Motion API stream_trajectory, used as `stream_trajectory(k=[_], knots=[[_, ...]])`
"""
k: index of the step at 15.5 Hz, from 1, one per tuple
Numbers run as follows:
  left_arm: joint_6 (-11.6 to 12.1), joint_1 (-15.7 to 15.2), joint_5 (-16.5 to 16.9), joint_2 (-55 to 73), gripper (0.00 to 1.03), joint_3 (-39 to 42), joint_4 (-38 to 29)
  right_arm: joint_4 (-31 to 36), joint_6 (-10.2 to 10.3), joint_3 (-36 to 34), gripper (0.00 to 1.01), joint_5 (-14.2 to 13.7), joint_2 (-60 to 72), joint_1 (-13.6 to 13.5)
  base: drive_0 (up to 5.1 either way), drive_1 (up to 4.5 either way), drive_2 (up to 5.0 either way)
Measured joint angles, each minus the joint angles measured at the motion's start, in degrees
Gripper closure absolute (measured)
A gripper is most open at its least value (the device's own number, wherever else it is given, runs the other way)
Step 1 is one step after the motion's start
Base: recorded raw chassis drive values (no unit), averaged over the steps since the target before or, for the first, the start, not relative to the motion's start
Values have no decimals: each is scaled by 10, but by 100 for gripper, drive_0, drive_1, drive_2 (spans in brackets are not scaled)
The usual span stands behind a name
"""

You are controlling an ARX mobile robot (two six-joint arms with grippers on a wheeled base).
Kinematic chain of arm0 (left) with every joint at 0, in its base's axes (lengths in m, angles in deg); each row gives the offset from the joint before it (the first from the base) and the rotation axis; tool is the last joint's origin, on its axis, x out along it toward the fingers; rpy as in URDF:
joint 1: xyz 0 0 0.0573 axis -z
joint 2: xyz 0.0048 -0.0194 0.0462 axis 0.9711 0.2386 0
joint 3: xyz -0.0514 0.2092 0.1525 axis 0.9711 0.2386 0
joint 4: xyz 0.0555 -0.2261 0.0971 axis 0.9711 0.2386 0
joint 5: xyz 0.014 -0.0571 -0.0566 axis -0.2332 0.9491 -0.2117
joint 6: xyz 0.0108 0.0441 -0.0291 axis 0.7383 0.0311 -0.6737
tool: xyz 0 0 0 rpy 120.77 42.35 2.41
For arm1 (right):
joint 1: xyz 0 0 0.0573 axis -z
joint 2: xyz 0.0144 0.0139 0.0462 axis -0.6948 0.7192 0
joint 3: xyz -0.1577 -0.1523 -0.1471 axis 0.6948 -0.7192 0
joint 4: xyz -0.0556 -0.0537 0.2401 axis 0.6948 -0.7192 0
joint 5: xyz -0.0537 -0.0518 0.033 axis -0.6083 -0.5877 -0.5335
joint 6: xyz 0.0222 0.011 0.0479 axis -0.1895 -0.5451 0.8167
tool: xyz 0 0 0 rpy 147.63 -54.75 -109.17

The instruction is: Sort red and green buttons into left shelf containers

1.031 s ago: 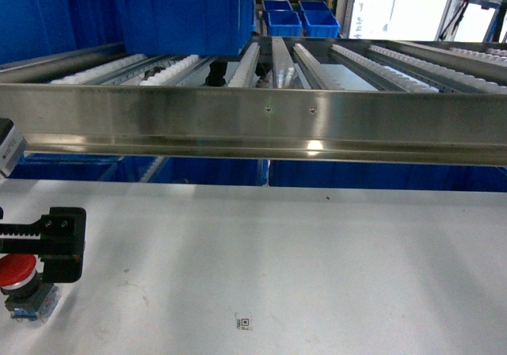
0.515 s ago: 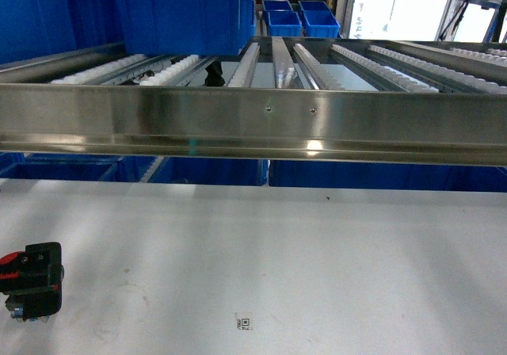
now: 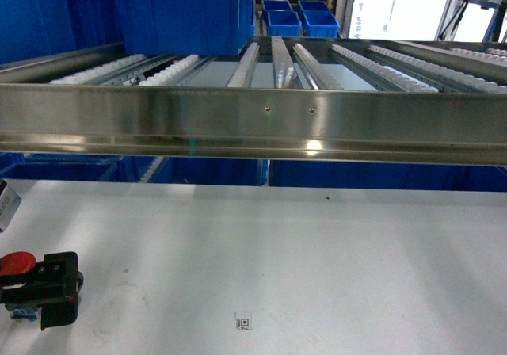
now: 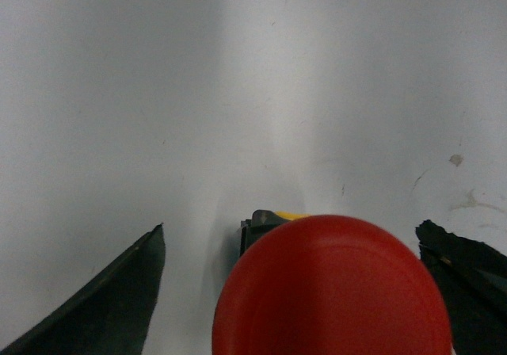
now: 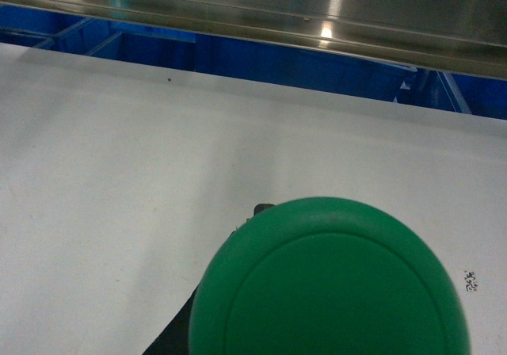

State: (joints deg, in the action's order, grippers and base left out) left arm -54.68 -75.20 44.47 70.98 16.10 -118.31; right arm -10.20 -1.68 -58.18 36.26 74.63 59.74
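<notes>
The red button [image 4: 333,288] stands on the white table [image 3: 301,252] at the near left, where the head view shows its cap [image 3: 16,264]. My left gripper [image 4: 291,232] is open around it; the left finger [image 4: 119,292] is clear of it and the right finger [image 4: 463,268] is close beside the cap. The green button [image 5: 329,284] fills the bottom of the right wrist view, tilted above the table. The right gripper is shut on it, and only one dark finger [image 5: 168,337] shows. Large blue containers [image 3: 182,18] sit on the left shelf.
A steel roller shelf has its front rail [image 3: 253,121] across the head view above the table's far edge. More blue bins [image 3: 206,171] sit under it, and small ones [image 3: 301,18] stand far back. A small printed marker [image 3: 243,322] lies on the table.
My left gripper has come down at the near left to the level of the red button and now brackets it. The shelf and the bins have not moved.
</notes>
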Motion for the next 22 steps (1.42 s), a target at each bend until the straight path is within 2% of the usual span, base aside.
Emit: stream_trajectory(k=[7,11,15,17,19,22], knots=[[2,4,-10,2,74,11,-1,0,0,0,75,0,0,0,0,0,0],[2,2,-2,3,76,18,-27,0,0,0,75,0,0,0,0,0,0],[7,-8,12,-79,76,52,-129,0,0,0,75,0,0,0,0,0,0],[9,-10,22,-160,76,68,-105,0,0,0,75,0,0,0,0,0,0],[13,-3,29,-244,77,74,-53,0,0,0,75,0,0,0,0,0,0],[30,33,15,-391,77,74,22,0,0,0,75,0,0,0,0,0,0]])
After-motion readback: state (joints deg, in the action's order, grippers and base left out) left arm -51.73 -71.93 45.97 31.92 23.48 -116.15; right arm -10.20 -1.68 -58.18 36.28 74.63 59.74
